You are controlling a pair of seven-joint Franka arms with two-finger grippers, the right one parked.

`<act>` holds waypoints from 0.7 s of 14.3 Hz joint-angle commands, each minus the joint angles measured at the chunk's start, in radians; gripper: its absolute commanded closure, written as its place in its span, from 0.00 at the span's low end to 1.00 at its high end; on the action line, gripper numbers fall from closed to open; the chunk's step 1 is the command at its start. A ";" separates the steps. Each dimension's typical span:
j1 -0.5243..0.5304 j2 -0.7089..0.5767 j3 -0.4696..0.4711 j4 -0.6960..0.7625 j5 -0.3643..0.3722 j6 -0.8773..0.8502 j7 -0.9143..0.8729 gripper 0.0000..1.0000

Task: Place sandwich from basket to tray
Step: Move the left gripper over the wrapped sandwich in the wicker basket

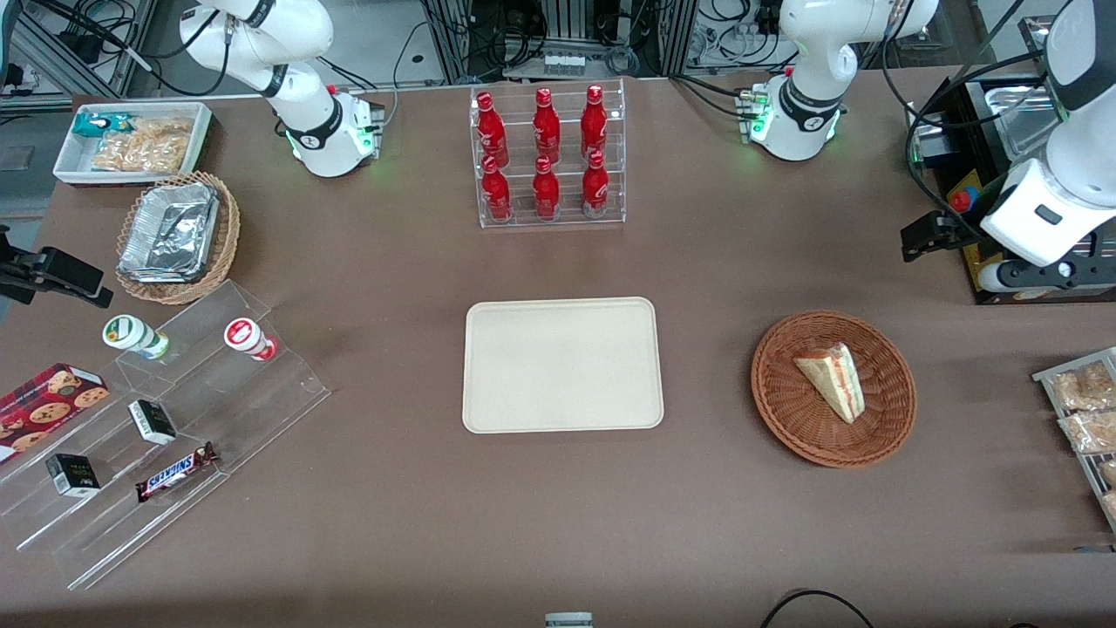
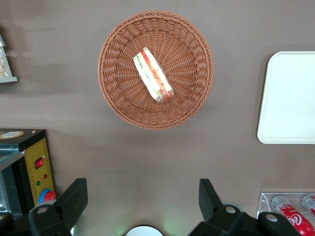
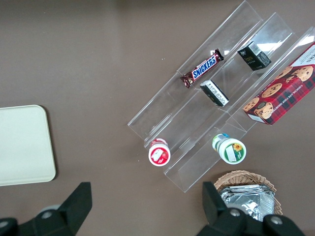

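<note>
Left wrist view showed the hand (image 2: 142, 204) spread wide and empty, hovering high above the bench beside the basket (image 2: 156, 69). Inside that basket lay the sandwich (image 2: 153, 74), its long axis diagonal across the weave; the tray (image 1: 562, 364) sat well apart from the basket.

tray (image 2: 290, 98) cut by frame edge, hand (image 2: 140, 199) fingers partly cropped

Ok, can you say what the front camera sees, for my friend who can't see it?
A sandwich lies in a round brown basket on a brown table, beside an empty cream tray. The gripper hangs above the table, farther back than the basket.
</note>
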 commanded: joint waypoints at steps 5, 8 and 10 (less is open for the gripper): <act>-0.011 0.121 0.009 0.018 -0.008 0.019 -0.003 0.00; -0.010 0.187 0.009 -0.037 -0.008 0.112 -0.034 0.00; -0.010 0.211 0.009 -0.118 -0.005 0.228 -0.049 0.00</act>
